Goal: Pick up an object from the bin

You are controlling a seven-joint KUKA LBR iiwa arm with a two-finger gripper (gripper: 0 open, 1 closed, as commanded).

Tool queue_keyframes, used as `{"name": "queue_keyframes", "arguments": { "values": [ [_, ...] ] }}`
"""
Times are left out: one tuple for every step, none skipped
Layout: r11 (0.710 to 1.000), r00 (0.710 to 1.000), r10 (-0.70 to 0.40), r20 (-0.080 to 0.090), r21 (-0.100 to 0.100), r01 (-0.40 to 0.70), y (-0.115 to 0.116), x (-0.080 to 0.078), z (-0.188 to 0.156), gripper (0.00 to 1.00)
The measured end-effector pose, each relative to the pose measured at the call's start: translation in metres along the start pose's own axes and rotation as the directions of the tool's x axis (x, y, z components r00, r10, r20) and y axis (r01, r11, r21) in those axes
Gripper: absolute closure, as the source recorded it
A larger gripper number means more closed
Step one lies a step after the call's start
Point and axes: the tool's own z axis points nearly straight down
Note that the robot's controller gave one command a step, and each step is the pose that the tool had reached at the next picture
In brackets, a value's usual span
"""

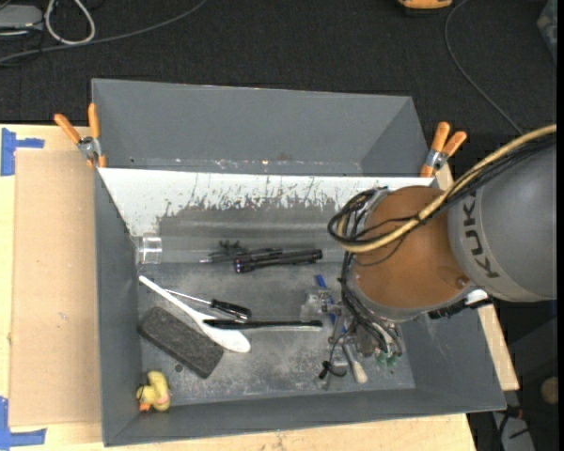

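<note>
My gripper (346, 360) hangs low over the bin floor near the front right corner, below the orange wrist cover. Just to its upper left lies a small clear and blue thing (320, 301). A thin black rod-like tool (263, 324) lies flat on the floor, its right end close to the gripper. Nothing shows between the gripper's tips.
Further left lie a white spoon-shaped thing (195, 310), a dark grey block (179, 341) and a yellow rubber duck (153, 392) in the front left corner. A long black tool (274, 257) and a clear tube (150, 248) lie nearer the back wall.
</note>
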Motion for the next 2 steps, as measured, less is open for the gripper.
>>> {"name": "queue_keyframes", "arguments": {
  "values": [
    [0.999,0.999,-0.044,0.006,-0.001,0.044,0.015,-0.076,0.07,0.0],
    [0.98,0.98,-0.199,0.008,0.001,0.199,0.018,-0.101,0.036,0.0]
  ]
}}
